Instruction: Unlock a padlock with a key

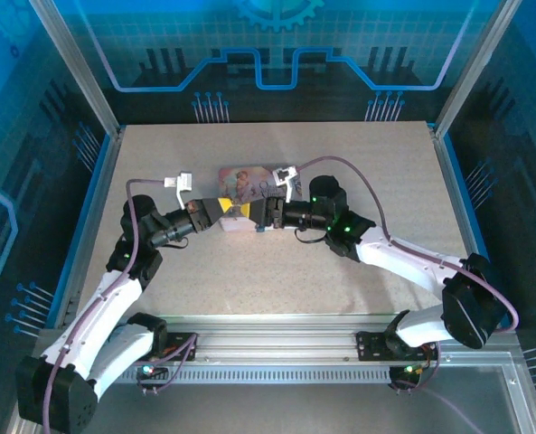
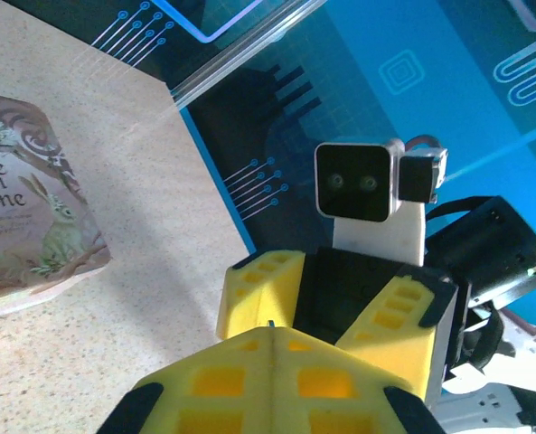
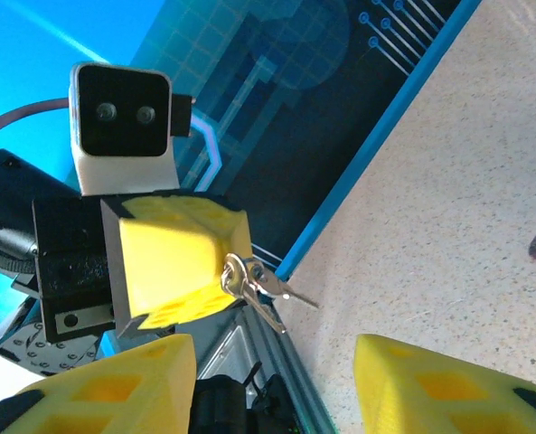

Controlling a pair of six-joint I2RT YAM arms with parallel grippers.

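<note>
At the near edge of the desk (image 1: 277, 280) the two arm bases sit bolted to a rail, and both arms reach inward so that their tips meet around the middle of the surface.

The left claw (image 3: 220, 271) is clenched, its yellow fingers pressed flat together. The key (image 3: 260, 289) hangs from their very tip on a small silvery ring (a second thin blade seems to dangle beside it), held in the air above the desk and pointing toward the other arm.

The right claw (image 3: 275, 354) faces it head-on and stands released. Its two yellow fingers (image 3: 439, 389) are spread apart, the gap between them bare, just short of the key.

The padlock I cannot pick out for sure. In the top view a small bluish speck (image 1: 258, 228) lies on the desk just below the two tips, too small to tell.

Just beyond the claws a pink picture-printed tin (image 1: 248, 183) lies flat on the desk, rabbits on its lid.
</note>
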